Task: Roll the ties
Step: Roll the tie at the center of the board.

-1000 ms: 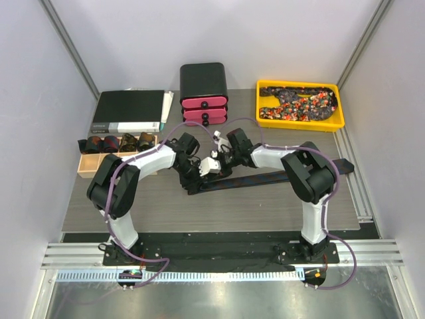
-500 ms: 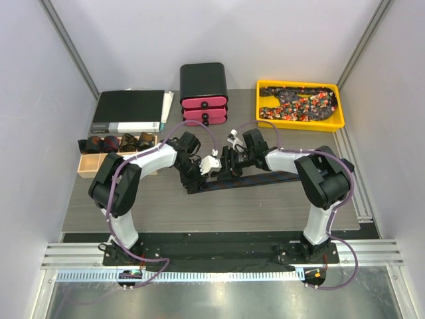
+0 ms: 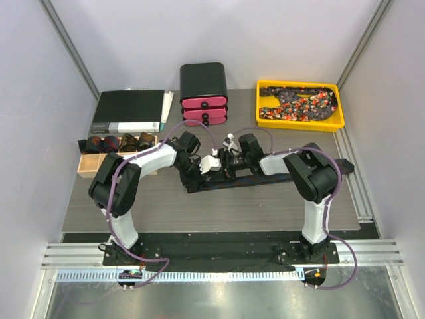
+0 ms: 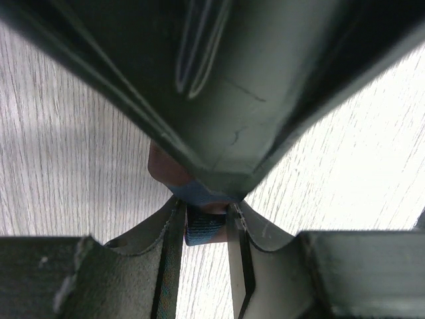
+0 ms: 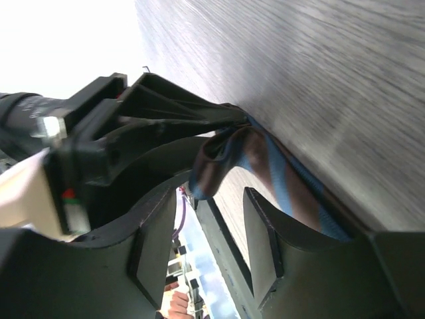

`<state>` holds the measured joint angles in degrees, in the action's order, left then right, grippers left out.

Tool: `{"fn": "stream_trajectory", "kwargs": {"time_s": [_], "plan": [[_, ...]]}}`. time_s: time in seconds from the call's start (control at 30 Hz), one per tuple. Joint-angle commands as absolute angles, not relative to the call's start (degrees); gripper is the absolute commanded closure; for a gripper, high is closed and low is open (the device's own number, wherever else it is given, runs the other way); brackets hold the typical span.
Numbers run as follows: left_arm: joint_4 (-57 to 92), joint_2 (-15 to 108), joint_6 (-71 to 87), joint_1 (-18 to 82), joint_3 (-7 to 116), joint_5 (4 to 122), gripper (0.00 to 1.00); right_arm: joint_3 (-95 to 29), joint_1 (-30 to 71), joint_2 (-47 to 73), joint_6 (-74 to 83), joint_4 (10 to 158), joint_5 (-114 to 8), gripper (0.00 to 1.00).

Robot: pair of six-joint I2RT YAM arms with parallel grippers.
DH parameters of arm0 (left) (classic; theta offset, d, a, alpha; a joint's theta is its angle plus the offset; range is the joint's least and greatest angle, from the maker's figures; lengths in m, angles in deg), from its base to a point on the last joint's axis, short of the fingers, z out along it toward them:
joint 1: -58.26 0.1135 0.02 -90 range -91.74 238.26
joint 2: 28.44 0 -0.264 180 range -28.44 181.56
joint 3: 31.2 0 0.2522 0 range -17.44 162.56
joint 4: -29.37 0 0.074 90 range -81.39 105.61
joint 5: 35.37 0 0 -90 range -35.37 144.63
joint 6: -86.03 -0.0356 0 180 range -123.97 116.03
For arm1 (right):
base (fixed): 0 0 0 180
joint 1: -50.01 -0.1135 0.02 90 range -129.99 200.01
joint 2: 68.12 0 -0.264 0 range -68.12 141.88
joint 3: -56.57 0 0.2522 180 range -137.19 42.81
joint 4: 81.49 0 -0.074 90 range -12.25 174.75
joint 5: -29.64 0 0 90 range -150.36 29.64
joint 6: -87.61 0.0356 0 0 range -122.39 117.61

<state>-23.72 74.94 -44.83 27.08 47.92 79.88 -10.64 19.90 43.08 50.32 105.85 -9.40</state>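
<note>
Spanning the overhead view, a grey wood-grain desk is laid out, and both arms are bent inward over its middle. At the back left a black binder is laid flat. At the back right a yellow tray is filled with patterned ties, speckled red, orange and white. Between the two, at the back centre, a black box with pink drawers is stood.

Now to the action: a dark tie is stretched flat across the desk, running from the middle out toward the right edge and partly covered by the right arm. Over on the left a wooden organiser is set, and rolled ties are tucked into its compartments in a row.

At the centre the two grippers are brought almost nose to nose over the left end of the dark tie. The left gripper is clamped on that end. From its wrist camera a fold of blue and brownish fabric is seen pinched in the narrow slot between the fingers, just above the desk. The right gripper is held with its fingers apart. Through its wrist camera the lifted fold is seen just ahead of the gap, held up by the other gripper's black tips, and the tie's blue-striped side is seen trailing back along the desk beside one finger. Whether the fabric is touched by that finger cannot be told.
</note>
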Motion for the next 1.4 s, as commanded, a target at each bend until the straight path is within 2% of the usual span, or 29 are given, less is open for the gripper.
{"fn": "stream_trajectory", "kwargs": {"time_s": [0.0, 0.17, 0.33, 0.53, 0.67, 0.83, 0.97, 1.2, 1.3, 1.37], "plan": [[-22.27, 75.80, -45.37, 26.79, 48.22, 78.62, 0.69, -11.77, 19.34, 44.46, 51.13, 109.80, -8.68, 0.51], [-22.36, 76.07, -45.55, 26.79, 48.04, 78.71, 0.68, -11.86, 19.16, 45.60, 51.57, 111.20, -8.86, 0.56], [-22.36, 76.42, -45.55, 26.71, 48.13, 78.54, 0.68, -11.77, 19.08, 46.31, 51.58, 111.38, -8.77, 0.66], [-22.45, 76.68, -45.63, 26.79, 48.30, 78.45, 0.67, -11.16, 18.64, 45.52, 55.96, 116.37, -6.93, 0.55], [-22.53, 76.77, -45.81, 26.79, 48.22, 78.62, 0.67, -9.40, 18.46, 45.52, 62.02, 124.11, -6.05, 0.55], [-22.62, 76.77, -45.63, 26.79, 48.22, 78.62, 0.67, -9.57, 18.11, 46.83, 61.26, 122.99, -6.66, 0.57], [-22.80, 76.60, -45.90, 26.79, 48.13, 78.45, 0.66, -12.55, 18.11, 47.10, 52.03, 111.41, -8.59, 0.63], [-23.15, 75.98, -46.07, 26.79, 47.87, 78.27, 0.64, -15.20, 18.28, 47.63, 42.44, 98.31, -11.49, 0.90], [-23.41, 74.49, -46.16, 27.49, 47.43, 78.79, 0.59, -15.90, 18.63, 47.54, 38.93, 94.35, -12.46, 0.97], [-23.50, 72.65, -46.16, 28.37, 46.90, 80.11, 0.52, -16.08, 18.81, 47.54, 36.21, 92.58, -13.42, 0.99]]}}
